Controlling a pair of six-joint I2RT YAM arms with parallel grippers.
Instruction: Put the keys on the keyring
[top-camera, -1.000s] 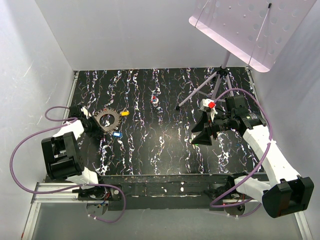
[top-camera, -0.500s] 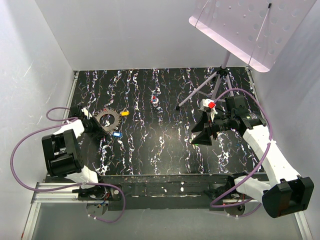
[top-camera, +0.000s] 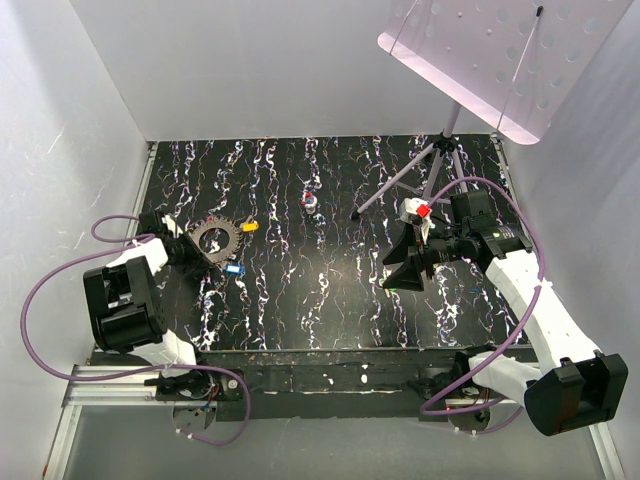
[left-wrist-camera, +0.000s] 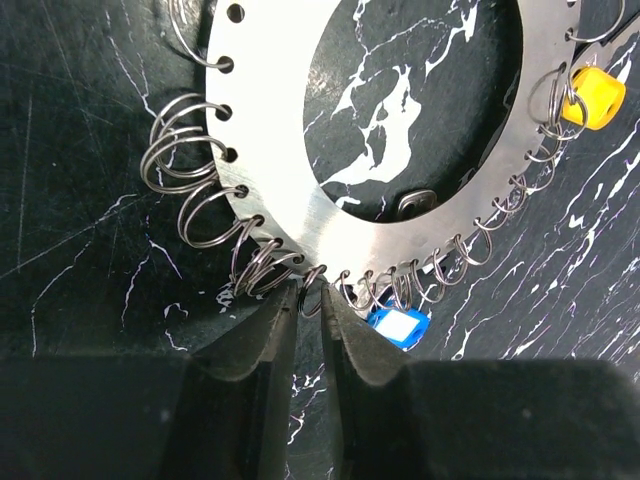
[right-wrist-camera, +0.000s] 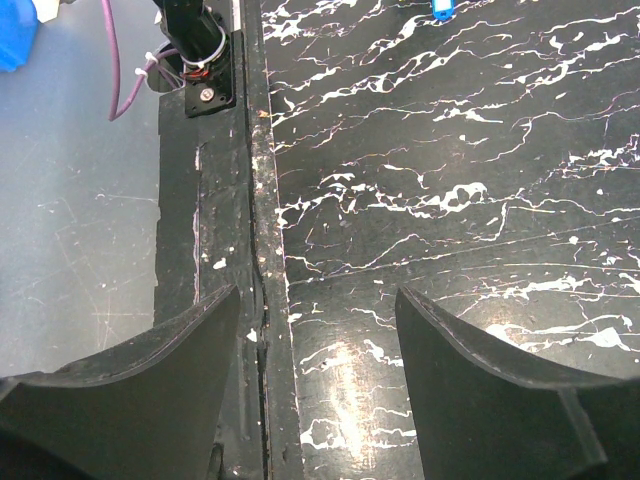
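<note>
The keyring (left-wrist-camera: 270, 150) is a flat grey metal ring with wire loops all along its rim, lying at the table's left (top-camera: 215, 238). My left gripper (left-wrist-camera: 311, 297) sits at its near rim with the jaws drawn close on one wire loop. In the top view the left gripper (top-camera: 196, 256) is at the ring's lower left. A yellow key (left-wrist-camera: 593, 97) hangs at the ring's right rim (top-camera: 249, 227). A blue key (left-wrist-camera: 398, 327) lies just beside the rim (top-camera: 235, 269). A red part of the gripper shows at the right wrist. My right gripper (right-wrist-camera: 318, 295) hovers open and holds nothing (top-camera: 398, 262).
A red-white-blue blob (top-camera: 311, 200) lies at the table's middle back. A tripod stand (top-camera: 440, 160) with a pink perforated tray stands at the back right. The table's front edge (right-wrist-camera: 262, 250) runs under the right gripper. White walls close in on three sides.
The left arm has barely moved, and the keyring lies where it was. The right arm has not moved.
</note>
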